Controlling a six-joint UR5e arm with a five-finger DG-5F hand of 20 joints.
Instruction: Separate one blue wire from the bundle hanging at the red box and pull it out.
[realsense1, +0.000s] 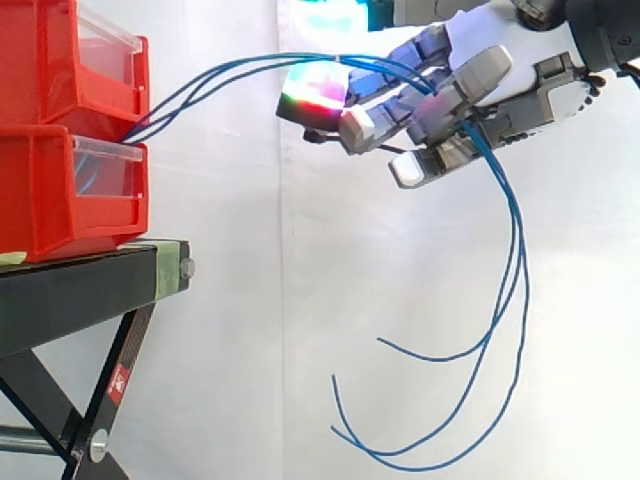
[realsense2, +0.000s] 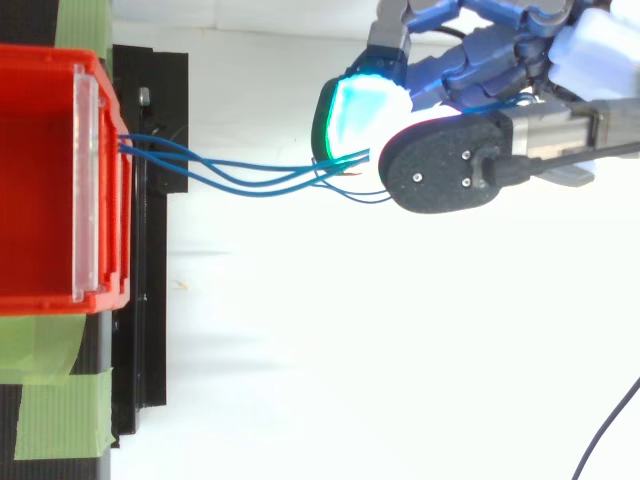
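A bundle of three blue wires (realsense2: 262, 188) runs out from between the two stacked red bins (realsense1: 60, 190) at the left and rises to my hand (realsense1: 500, 90) at the upper right. My hand is about level with the upper bin, well clear of the stand, fingers pointing toward the bins. The wires pass over a glowing fingertip pad (realsense1: 315, 95), go in between the curled fingers and the thumb, and are held there. Beyond the hand their loose ends (realsense1: 516, 250) hang down in long loops. In the top view the hand (realsense2: 450, 180) covers the spot where the wires are held.
The bins sit on a black stand (realsense1: 90, 290) with angled legs, and green tape (realsense2: 50, 400) lies along its top. A white curtain is behind everything. Open air lies between the bins and my hand, and below it.
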